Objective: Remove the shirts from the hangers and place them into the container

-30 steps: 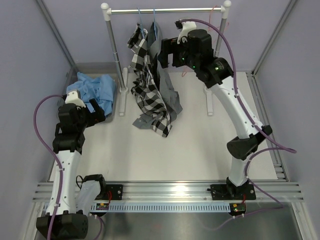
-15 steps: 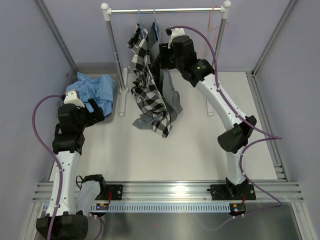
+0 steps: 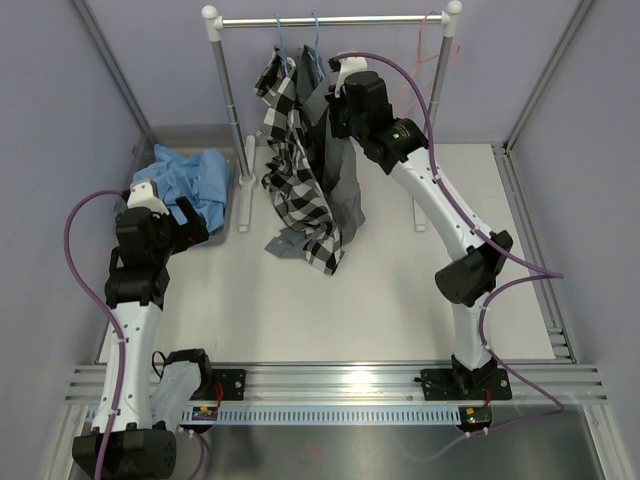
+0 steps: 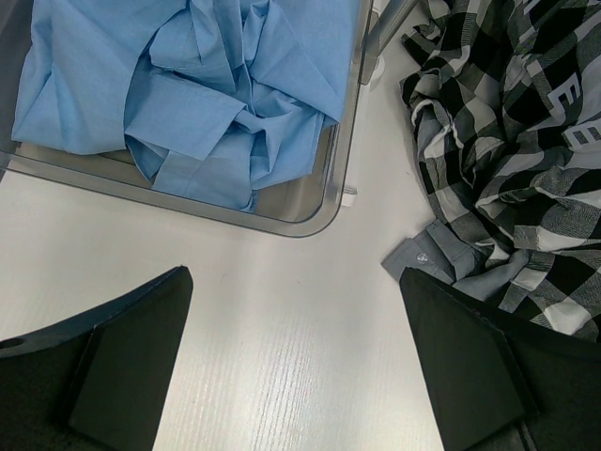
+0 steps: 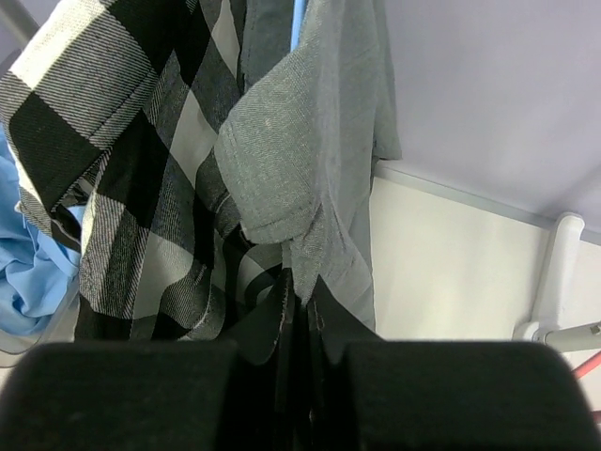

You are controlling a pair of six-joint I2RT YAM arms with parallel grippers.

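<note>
The left gripper (image 4: 296,376) hangs well above the bench (image 3: 380,290) with its jaws spread wide and nothing between them, just short of the tray's (image 4: 319,211) near corner. The crumpled blue shirt (image 3: 195,175) lies in that tray at the bench's left side. Just right of the tray, the checked shirt (image 3: 295,190) trails from the rail (image 3: 380,19) to a heap on the bench, with the grey shirt (image 3: 345,180) hanging against its right side. Both hang on blue hangers (image 3: 312,30). The right gripper (image 5: 300,376) is raised to them, jaws pinched on a fold of the grey shirt. A pink hanger (image 3: 432,40) hangs bare at the rail's right end.
</note>
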